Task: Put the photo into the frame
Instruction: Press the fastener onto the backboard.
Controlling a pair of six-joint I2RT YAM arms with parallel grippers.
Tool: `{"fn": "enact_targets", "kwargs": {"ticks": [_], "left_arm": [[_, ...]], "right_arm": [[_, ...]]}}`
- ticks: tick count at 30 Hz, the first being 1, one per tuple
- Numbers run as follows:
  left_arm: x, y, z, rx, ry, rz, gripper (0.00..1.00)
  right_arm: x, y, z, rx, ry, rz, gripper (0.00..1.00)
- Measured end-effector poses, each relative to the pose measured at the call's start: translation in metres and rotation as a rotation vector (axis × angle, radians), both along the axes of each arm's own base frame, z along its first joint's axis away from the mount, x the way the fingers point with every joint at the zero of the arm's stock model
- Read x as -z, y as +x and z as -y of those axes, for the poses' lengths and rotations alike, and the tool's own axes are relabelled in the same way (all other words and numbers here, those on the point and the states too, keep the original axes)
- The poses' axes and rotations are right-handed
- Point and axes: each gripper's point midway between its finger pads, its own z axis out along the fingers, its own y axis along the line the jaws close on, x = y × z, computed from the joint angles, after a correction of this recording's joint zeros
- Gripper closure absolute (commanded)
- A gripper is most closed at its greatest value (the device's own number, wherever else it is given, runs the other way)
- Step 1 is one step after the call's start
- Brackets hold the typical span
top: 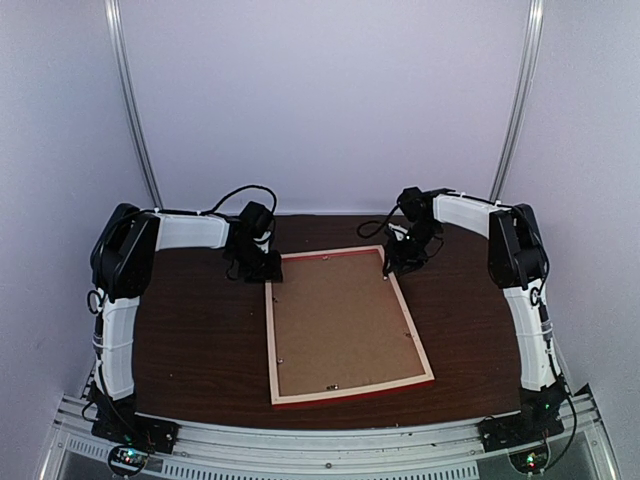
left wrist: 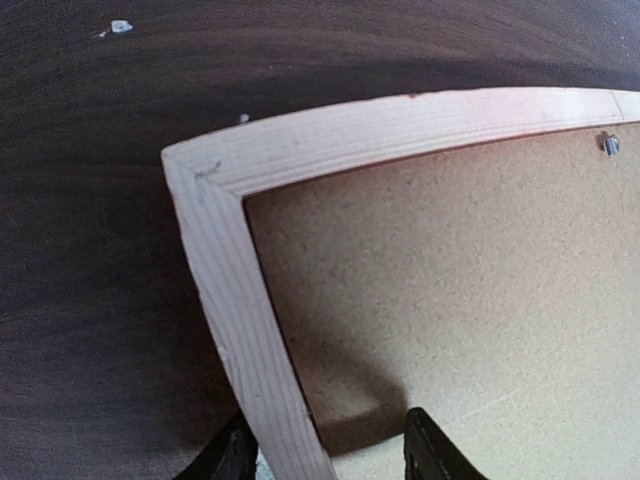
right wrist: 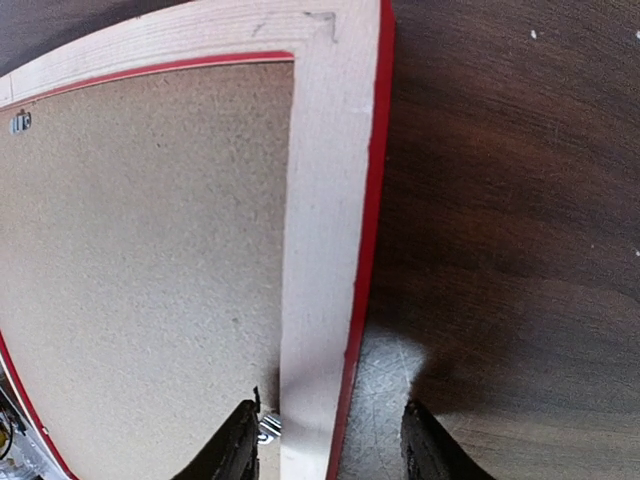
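Nearest the left wrist camera, the left gripper stands with its jaws apart, astride the left rail of the frame close to the far-left corner. One finger is outside the rail over the dark wooden table. The other is inside, over the brown backing board, with a gap between it and the rail. The right gripper straddles the right rail near the far-right corner in the same manner, jaws apart and not clamped, with a small metal clip just beside its inner finger. The frame lies flat at the centre of the table between the two arms, back side up: pale bare wood uppermost, red along the outer edge. The backing board fills its opening, and a metal tab shows along the far rail. Whether the photo lies under that board cannot be told.
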Motion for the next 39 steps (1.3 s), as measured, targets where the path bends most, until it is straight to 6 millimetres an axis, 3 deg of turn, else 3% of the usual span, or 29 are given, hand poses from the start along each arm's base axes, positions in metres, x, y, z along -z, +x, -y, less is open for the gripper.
{"fn": "enact_targets", "kwargs": {"ticks": [9, 25, 34, 39], "left_arm": [[0.0002, 0.0, 0.0, 0.0, 0.0, 0.0, 0.5], [-0.0004, 0.0025, 0.0033, 0.005, -0.015, 0.009, 0.5], [-0.0003, 0.0023, 0.0041, 0.007, -0.016, 0.01, 0.5], [-0.0002, 0.0022, 0.0042, 0.007, -0.016, 0.01, 0.5]], "right_arm": [[-0.0003, -0.0001, -0.0029, 0.002, -0.036, 0.013, 0.55], [0.0018, -0.0035, -0.0007, -0.032, -0.101, 0.028, 0.7], [0.0029, -0.0042, 0.0007, -0.021, -0.111, 0.011, 0.7], [0.0041, -0.0036, 0.001, 0.01, -0.111, 0.0, 0.64]]}}
